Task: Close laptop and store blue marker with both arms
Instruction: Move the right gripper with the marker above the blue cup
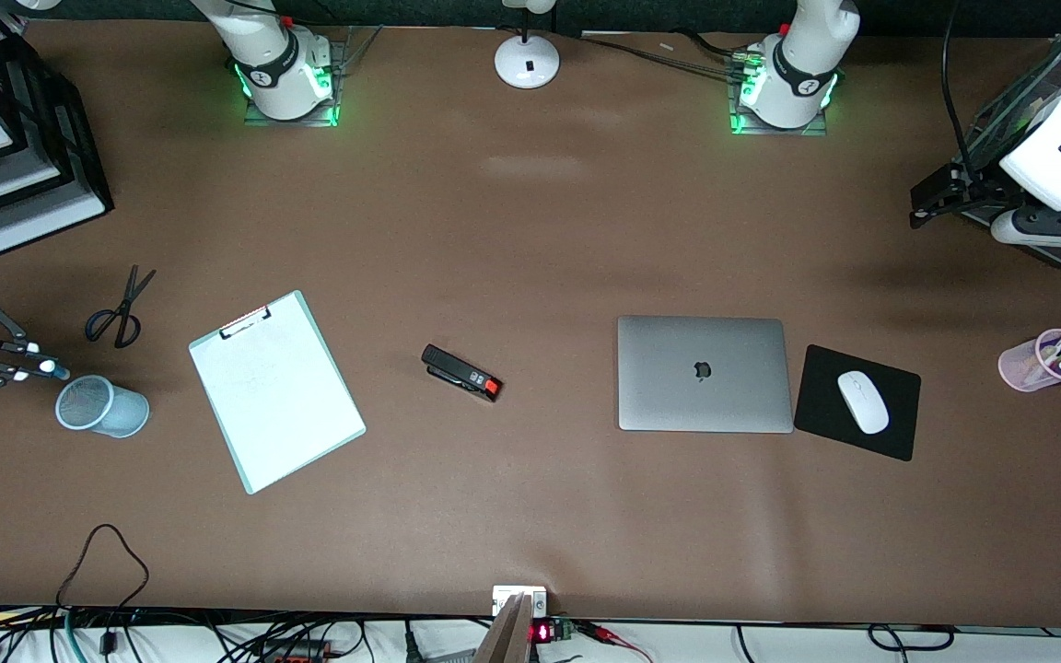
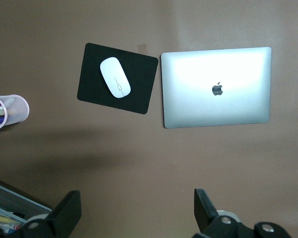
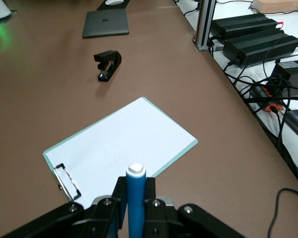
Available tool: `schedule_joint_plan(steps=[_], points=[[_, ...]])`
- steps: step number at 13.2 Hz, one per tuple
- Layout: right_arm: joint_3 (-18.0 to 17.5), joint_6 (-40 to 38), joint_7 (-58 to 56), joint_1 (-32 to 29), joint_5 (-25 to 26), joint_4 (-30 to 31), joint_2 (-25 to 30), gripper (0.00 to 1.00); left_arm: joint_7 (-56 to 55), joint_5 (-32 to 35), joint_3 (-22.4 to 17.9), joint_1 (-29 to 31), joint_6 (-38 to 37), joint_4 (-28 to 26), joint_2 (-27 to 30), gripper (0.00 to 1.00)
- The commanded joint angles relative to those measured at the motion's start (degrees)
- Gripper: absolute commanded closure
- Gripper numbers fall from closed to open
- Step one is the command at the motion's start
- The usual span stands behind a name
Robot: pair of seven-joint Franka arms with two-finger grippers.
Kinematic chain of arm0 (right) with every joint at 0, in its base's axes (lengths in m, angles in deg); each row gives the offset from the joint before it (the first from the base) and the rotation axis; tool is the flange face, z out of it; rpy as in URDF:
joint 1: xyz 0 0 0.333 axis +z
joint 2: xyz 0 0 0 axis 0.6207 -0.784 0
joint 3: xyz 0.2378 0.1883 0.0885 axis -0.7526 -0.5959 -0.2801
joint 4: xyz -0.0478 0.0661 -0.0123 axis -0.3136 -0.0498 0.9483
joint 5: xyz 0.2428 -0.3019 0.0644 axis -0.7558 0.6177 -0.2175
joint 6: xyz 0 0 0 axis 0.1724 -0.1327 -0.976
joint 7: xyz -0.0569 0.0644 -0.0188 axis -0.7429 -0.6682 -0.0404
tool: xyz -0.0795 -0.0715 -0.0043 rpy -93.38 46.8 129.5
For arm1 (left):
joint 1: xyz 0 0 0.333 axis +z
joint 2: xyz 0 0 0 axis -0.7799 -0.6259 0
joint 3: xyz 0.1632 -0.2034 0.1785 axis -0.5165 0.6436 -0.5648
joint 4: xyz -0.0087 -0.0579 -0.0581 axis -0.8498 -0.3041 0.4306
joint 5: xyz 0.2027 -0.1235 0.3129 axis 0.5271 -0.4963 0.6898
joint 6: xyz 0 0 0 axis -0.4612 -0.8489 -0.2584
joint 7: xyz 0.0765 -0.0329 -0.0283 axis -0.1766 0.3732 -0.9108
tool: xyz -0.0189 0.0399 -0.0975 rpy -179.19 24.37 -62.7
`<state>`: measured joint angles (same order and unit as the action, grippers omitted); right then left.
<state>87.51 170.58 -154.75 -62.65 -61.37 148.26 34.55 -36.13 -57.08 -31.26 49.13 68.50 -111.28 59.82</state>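
Observation:
The laptop (image 1: 704, 373) lies closed on the table, lid up with its dark apple logo showing; it also shows in the left wrist view (image 2: 216, 87) and the right wrist view (image 3: 105, 23). My right gripper (image 1: 33, 364) is at the right arm's end of the table, shut on the blue marker (image 1: 53, 368), whose white tip points at the clipboard (image 3: 119, 144). The right wrist view shows the marker (image 3: 136, 178) clamped between the gripper's fingers (image 3: 120, 191). My left gripper (image 1: 931, 203) hangs open and empty over bare table at the left arm's end, wide apart in its wrist view (image 2: 134, 213).
A mesh cup (image 1: 102, 405) stands right beside the right gripper. Scissors (image 1: 121, 308), the clipboard (image 1: 277, 387) and a black stapler (image 1: 461, 373) lie nearby. A white mouse (image 1: 862, 401) rests on a black pad (image 1: 816, 368) beside the laptop. A pink cup of markers (image 1: 1042, 361) stands nearby.

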Motion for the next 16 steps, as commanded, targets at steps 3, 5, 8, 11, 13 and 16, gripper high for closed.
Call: schedule_joint_plan(steps=[3, 5, 8, 11, 13, 16], points=[[-0.84, 2.1, -4.8, -0.68, 0.13, -2.24, -3.44, 1.0, -0.29, 0.12, 0.08, -0.33, -0.83, 1.39, -0.25, 0.0], [-0.93, 2.46, -5.6, -0.59, -0.05, -2.16, -4.23, 1.0, -0.29, 0.03, 0.08, -0.33, -0.83, 1.39, -0.25, 0.0], [-2.59, 2.46, -5.69, -0.85, -0.14, -2.24, -4.85, 1.0, -0.46, 0.03, 0.08, -0.33, -0.83, 1.39, -0.25, 0.0], [-2.68, 2.46, -5.78, -1.12, -3.47, -2.24, -5.9, 1.0, -0.38, 0.03, 0.08, -0.33, -1.61, 1.39, -0.25, 0.0], [-2.68, 2.46, -6.39, -2.26, -3.65, -2.24, -6.35, 1.0, -0.38, 0.03, 0.08, -0.33, -2.15, 1.39, -0.25, 0.0], [-2.95, 2.46, -7.89, -3.49, -3.83, -2.94, -7.4, 1.0, -0.38, 0.12, 0.08, -0.51, -2.15, 1.47, -0.25, 0.0]])
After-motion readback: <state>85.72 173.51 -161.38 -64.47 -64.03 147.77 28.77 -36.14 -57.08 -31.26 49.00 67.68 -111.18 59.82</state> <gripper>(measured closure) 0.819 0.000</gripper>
